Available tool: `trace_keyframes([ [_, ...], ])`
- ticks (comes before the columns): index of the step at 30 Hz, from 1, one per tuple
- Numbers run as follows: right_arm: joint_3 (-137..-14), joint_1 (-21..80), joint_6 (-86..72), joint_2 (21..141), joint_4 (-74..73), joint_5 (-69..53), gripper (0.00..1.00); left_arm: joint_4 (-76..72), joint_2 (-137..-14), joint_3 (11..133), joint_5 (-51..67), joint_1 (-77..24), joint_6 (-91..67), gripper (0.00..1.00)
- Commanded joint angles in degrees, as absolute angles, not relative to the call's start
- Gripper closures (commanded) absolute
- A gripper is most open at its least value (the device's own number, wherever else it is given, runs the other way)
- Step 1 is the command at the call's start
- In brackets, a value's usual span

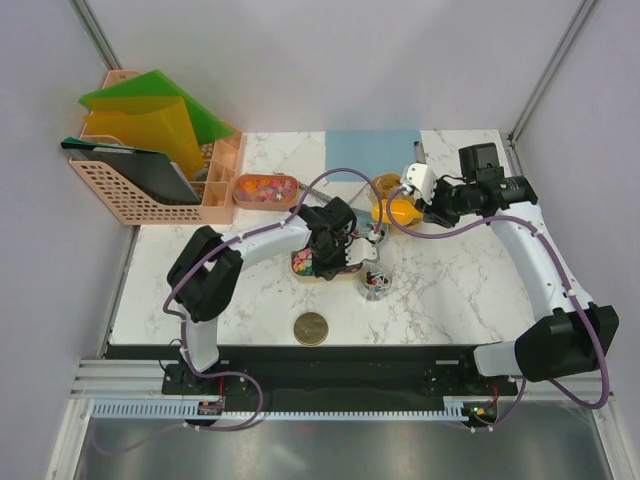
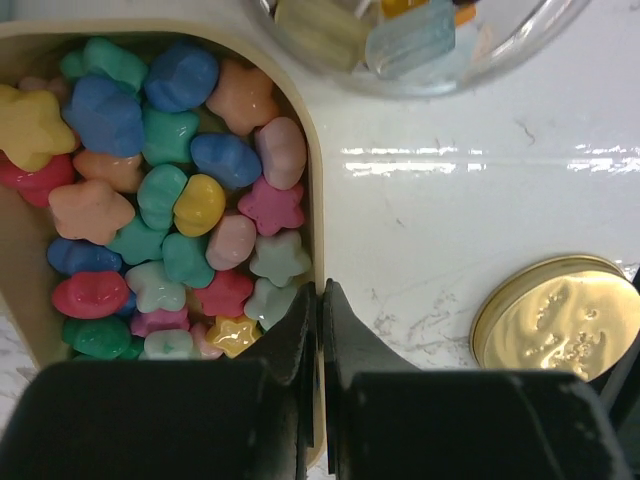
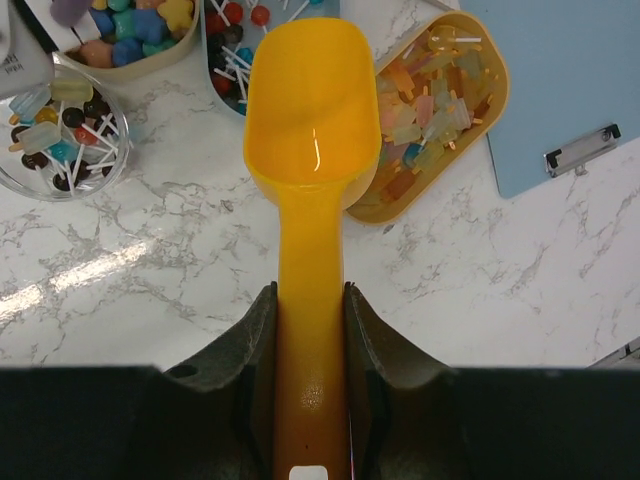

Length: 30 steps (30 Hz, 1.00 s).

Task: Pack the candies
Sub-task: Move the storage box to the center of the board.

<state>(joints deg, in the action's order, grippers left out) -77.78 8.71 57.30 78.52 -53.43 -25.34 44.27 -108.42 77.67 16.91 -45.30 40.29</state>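
Pastel star and flower candies [image 2: 170, 190] fill a tan tray [image 2: 312, 180]. My left gripper [image 2: 320, 295] is shut on that tray's right wall, one finger inside among the candies and one outside. A glass jar [image 2: 420, 50] holding a few candies stands just to the right of the tray. My right gripper [image 3: 310, 295] is shut on the handle of the orange scoop [image 3: 312, 110], whose bowl is empty and hovers above the trays. From above, the left gripper [image 1: 335, 250] is at the middle tray and the right gripper [image 1: 425, 205] is behind the jar [image 1: 375, 283].
A gold lid [image 1: 311, 328] lies near the front edge. A tray of orange-red candies [image 1: 265, 188] sits by the pink basket of folders [image 1: 150, 150]. A tray of pastel stick candies [image 3: 430, 110], a lollipop tray [image 3: 235, 50] and a blue clipboard [image 3: 560, 80] lie ahead.
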Motion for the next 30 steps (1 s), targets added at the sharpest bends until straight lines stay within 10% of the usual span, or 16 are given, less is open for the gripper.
trace_keyframes([
  [1,-77.0,8.1,57.6,76.7,-51.9,-23.9,1.0,41.7,-112.8,82.2,20.7,-47.1,46.0,0.98],
  [14,-75.1,6.3,59.8,75.7,-53.5,-21.8,1.0,40.3,-121.9,95.9,17.9,-49.0,44.3,0.93],
  [30,-78.0,5.0,74.7,76.6,-66.3,-18.5,1.0,36.0,-107.3,92.7,12.7,-48.7,39.6,0.49],
])
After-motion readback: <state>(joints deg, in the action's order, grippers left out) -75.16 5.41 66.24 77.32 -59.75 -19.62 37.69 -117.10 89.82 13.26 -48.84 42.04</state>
